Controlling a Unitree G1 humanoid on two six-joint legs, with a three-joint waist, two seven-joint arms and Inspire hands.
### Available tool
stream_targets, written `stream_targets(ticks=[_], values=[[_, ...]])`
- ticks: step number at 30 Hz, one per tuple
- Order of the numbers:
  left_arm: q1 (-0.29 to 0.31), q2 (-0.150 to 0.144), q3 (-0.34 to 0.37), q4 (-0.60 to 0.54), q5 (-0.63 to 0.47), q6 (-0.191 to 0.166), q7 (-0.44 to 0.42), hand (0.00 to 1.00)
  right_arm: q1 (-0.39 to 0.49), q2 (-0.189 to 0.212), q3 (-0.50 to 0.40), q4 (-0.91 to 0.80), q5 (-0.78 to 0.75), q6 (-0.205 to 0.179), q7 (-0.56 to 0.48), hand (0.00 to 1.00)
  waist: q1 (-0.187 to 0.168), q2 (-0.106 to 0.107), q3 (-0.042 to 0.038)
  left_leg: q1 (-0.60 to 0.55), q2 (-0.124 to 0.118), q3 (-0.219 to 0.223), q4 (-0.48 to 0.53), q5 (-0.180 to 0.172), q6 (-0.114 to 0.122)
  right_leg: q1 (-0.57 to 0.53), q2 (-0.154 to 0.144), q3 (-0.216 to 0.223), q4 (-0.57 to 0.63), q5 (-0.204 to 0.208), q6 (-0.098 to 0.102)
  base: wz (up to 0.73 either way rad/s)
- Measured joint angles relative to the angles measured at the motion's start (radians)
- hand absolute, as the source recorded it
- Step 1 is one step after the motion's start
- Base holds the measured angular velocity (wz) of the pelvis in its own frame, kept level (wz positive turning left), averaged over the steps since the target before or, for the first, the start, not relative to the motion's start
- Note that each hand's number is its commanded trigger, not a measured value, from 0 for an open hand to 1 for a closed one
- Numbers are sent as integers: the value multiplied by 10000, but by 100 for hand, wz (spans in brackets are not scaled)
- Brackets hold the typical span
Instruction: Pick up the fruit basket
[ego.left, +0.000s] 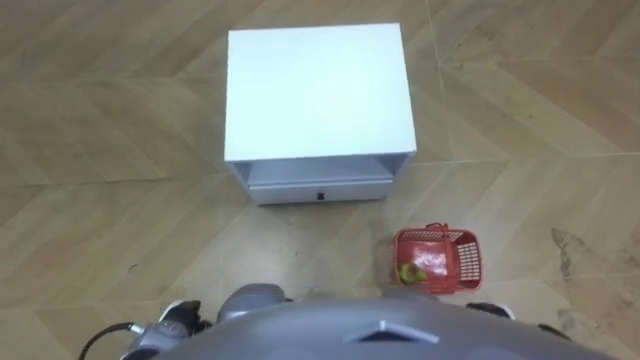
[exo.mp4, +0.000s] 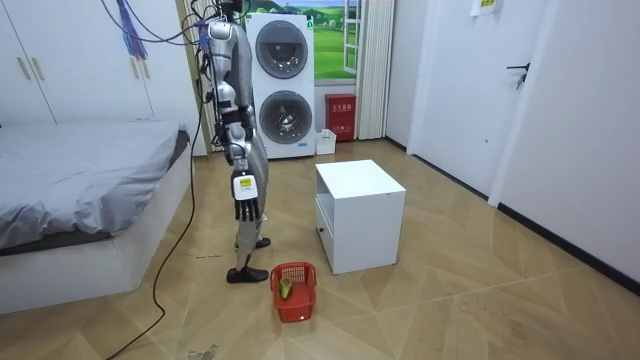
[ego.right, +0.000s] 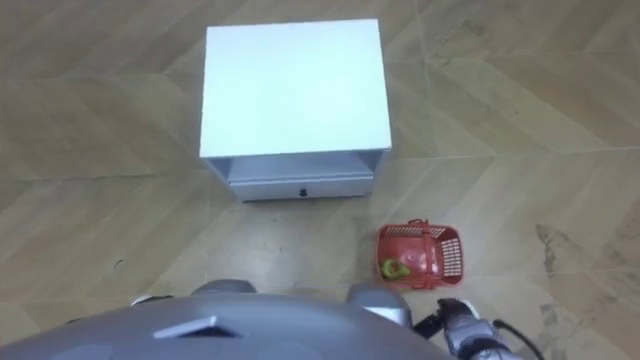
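— Hands first: what does the left eye view give?
— Its lower left corner shows the robot's left hand (ego.left: 165, 325), beside the torso. Whether it is released or clenched, I cannot tell.
— And the basket?
— It is ahead of that hand and well off to its right, across the robot's front. It is a small red plastic lattice basket (ego.left: 466, 262), rectangular, standing upright on the wood-patterned floor (ego.left: 90, 200). One yellow-green fruit (ego.left: 410, 272) lies inside, toward the wall nearer the hand.
— Anything around it?
— A white box-shaped cabinet (ego.left: 318, 90) stands farther ahead of the hand. It has a shallow open gap under its top, and a drawer (ego.left: 318, 190) with a small dark knob faces the robot. Basket and cabinet are apart, with floor between them.
— Now the room view.
— The robot stands upright facing the cabinet, with a grey-covered bed (exo.mp4: 80, 165) behind it and two stacked white washing machines (exo.mp4: 283, 85) beyond. Its right hand (exo.mp4: 247, 207) hangs beside the thigh, fingers straight and relaxed, empty.
— Where is the basket from that hand?
— It is well below the hand on the floor and a little forward, toward the room view's right. The cabinet stands past the basket, ahead of the hand, near the basket but not touching it.
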Motion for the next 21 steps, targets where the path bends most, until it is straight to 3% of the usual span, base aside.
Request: stream_targets(ticks=[1,2,3,4,6,8,11,14,15,16,18,21], values=[[-129,58,234,12,-2,-142,-3,0,-178,-18,-96,-18,-3,-49,-80,0,-29,173,-89,-592,162,169,291,-34,60,-488,-45,-3,404,-56,211,17],[-220,105,285,39,-10,-175,-9,0,-259,0,-185,-24,9,-52,-102,0,-130,174,-17,-881,186,250,684,-126,208,-806,-221,-129,1495,-286,166,72],[-280,251,286,69,-33,-200,-11,0,-101,40,-322,15,51,-50,-142,0,-303,5,6,-1133,5,490,1207,-308,459,-1049,-686,-468,3915,-576,146,100],[-246,420,264,4,-65,-203,-1,0,-3,34,-374,61,172,-8,-180,0,-202,-262,-4,-1289,-227,742,1542,-560,574,-1143,-1073,-337,6186,-545,138,88],[-229,629,201,-166,-123,-124,33,0,-394,-79,-361,86,509,-87,-361,0,70,-494,-23,-1971,-304,965,2400,-921,762,-1166,-1207,-56,8396,-132,171,5],[-338,799,180,-141,-311,-72,135,0,-1128,-216,-352,77,1186,-197,-508,0,116,-558,-61,-2959,-243,1009,3391,-1151,890,-938,-1256,-202,9080,193,181,-10],[-1001,966,118,55,-517,-102,449,0,-2288,-277,-325,177,1616,-593,-534,0,142,-617,-18,-4938,-21,1081,5320,-1636,1066,-626,-1257,-399,9195,334,323,-4],[-2030,1152,-366,690,-731,-168,857,0,-2705,-341,217,262,2100,-952,-539,0,264,-840,133,-6836,4,1131,7963,-2445,1206,-454,-1455,-261,9520,277,441,15],[-2436,1227,-536,877,-948,-190,990,0,-2713,-337,252,303,2266,-1008,-526,0,279,-992,223,-7574,7,1237,9193,-2823,1323,-587,-1609,-71,10041,-5,563,31],[-2704,1239,-724,1089,-1272,-295,1084,0,-2680,-362,252,373,2415,-1028,-509,0,270,-993,275,-8293,37,1248,10426,-3178,1402,-808,-1766,-83,11269,-936,574,27],[-2903,1255,-1061,1220,-1835,-435,1233,0,-2550,-358,251,456,2528,-1013,-483,0,179,-1052,312,-9097,41,1287,11951,-3636,1452,-1112,-1951,0,13018,-1778,425,21],[-2915,1245,-1599,1567,-2124,-604,1423,0,-2335,-417,248,435,2711,-992,-489,0,-115,-1182,377,-10174,91,1469,13475,-3925,1507,-1630,-2106,273,15133,-2413,335,17]])
